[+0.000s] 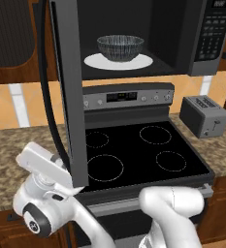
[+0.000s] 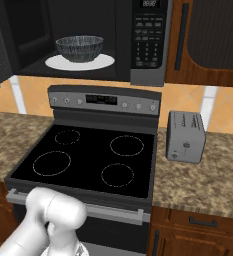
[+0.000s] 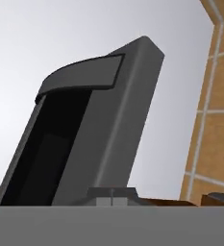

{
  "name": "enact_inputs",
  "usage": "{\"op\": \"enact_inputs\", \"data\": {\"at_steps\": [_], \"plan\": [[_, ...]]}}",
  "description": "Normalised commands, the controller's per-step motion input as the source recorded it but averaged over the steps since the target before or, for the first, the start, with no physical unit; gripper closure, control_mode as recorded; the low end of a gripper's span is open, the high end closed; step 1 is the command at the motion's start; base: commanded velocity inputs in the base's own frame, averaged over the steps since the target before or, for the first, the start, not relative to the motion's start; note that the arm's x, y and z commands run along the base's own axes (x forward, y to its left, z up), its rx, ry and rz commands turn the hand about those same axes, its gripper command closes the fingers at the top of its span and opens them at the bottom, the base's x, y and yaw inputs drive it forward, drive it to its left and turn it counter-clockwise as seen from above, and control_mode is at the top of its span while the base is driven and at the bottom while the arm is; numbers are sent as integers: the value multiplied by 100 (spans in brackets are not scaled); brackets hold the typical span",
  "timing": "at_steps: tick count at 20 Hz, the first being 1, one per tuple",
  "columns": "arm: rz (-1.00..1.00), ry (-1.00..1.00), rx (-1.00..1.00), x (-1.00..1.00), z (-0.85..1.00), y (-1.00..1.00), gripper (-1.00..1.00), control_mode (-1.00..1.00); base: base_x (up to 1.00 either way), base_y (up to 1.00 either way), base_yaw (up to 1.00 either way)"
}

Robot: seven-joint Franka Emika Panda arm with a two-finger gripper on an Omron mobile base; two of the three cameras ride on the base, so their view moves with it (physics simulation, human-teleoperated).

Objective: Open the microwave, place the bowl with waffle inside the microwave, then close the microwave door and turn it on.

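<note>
Pushing microwave door [image 1: 68, 92] with tool [image 1: 71, 186] shut tight, holding nothing; risking slipping off, leaving bowl [image 1: 120, 47] exposed.

This is a home kitchen. A black glass-topped stove [image 2: 90, 160] with four ring burners and a knobbed control panel sits built into a speckled granite tabletop [image 2: 208, 175]. Directly above the stove hangs a dark grey microwave [image 2: 148, 42], its door [image 1: 68, 92] swung open, with a bowl [image 2: 79, 48] on the white turntable plate [image 2: 105, 62]. Just right of the stove stands a grey toaster [image 2: 186, 136]. Brown wooden cabinets [image 2: 208, 35] flank the microwave, and tan wall tiles [image 2: 185, 97] back the stove.
</note>
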Motion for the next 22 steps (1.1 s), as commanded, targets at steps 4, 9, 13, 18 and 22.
{"op": "enact_inputs", "data": {"at_steps": [4,9,13,18,22], "plan": [[0,-28,16,0,38,0,100,-100,0,0,0],[1,-8,22,4,57,-12,100,-100,0,0,0],[7,0,24,2,67,-31,100,-100,0,0,0],[11,2,28,0,81,-65,100,-100,0,0,0],[17,13,34,0,79,-98,100,-100,0,0,0]]}}
